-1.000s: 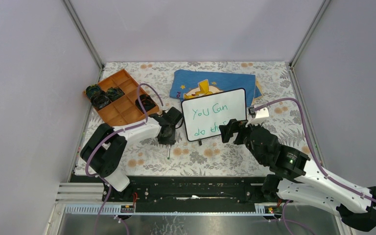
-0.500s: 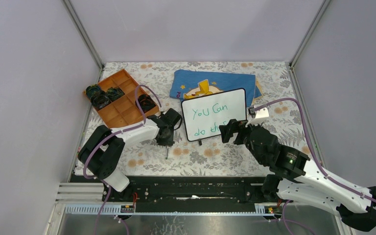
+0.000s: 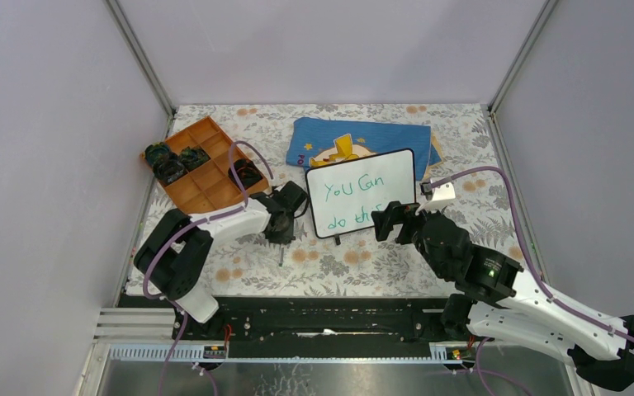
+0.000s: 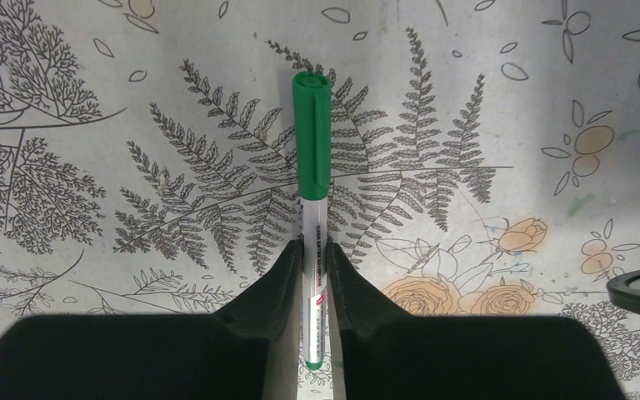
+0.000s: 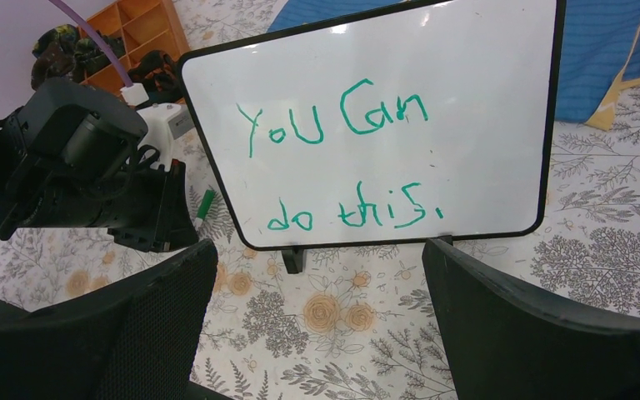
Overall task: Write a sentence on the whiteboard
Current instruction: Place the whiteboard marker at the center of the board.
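A capped green marker (image 4: 313,133) is gripped between the closed left fingers (image 4: 279,283), low over the table (image 4: 92,125); the right fingers (image 5: 158,308) are spread wide, holding nothing. Just beyond the right fingers the whiteboard (image 5: 467,100) is stood, and with its sentence (image 5: 342,167) seen complete, the writing is judged done: only setting the marker down is called for.

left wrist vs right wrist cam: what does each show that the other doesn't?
Left wrist only: the grip itself, with the left gripper shut on the white barrel of the green-capped marker.
Right wrist only: most of the black-framed whiteboard, its green handwritten sentence "You Can do this.", the blue cloth, the orange plastic tray and the open right gripper.
Both: the floral tablecloth, the left gripper and the marker's green cap.
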{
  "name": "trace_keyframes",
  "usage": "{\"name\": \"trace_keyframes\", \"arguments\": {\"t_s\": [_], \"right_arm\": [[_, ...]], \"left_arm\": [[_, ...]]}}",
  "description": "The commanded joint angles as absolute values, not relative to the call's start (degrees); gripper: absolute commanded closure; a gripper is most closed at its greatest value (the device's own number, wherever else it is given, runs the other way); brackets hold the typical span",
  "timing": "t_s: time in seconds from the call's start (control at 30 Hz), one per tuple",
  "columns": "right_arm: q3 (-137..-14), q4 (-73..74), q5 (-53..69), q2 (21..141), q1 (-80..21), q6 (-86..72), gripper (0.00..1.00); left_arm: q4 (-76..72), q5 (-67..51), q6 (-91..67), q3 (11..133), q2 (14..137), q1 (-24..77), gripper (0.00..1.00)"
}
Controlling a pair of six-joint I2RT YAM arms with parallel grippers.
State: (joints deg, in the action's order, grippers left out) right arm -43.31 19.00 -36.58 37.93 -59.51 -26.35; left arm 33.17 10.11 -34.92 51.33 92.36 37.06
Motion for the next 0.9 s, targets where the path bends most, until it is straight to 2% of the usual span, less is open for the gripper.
{"name": "trace_keyframes", "arguments": {"t_s": [0.0, 0.27, 0.6, 0.87], "right_arm": [[-43.3, 18.3, -38.4, 37.3, -59.2, -25.8, 0.0], [-43.3, 18.4, -38.5, 37.4, -59.3, -25.7, 0.0], [-42.0, 17.3, -37.7, 37.1, -59.3, -26.5, 0.0], [-42.6, 18.0, -38.0, 37.1, -59.3, -26.4, 0.0]], "left_arm": [[31.7, 11.9, -35.4, 53.7, 93.5, 36.4, 0.81], [31.7, 11.2, -35.1, 54.1, 92.6, 36.3, 0.78], [30.2, 9.7, -34.2, 53.1, 90.8, 36.3, 0.65], [30.2, 10.3, -34.3, 52.9, 89.0, 36.3, 0.51]]}}
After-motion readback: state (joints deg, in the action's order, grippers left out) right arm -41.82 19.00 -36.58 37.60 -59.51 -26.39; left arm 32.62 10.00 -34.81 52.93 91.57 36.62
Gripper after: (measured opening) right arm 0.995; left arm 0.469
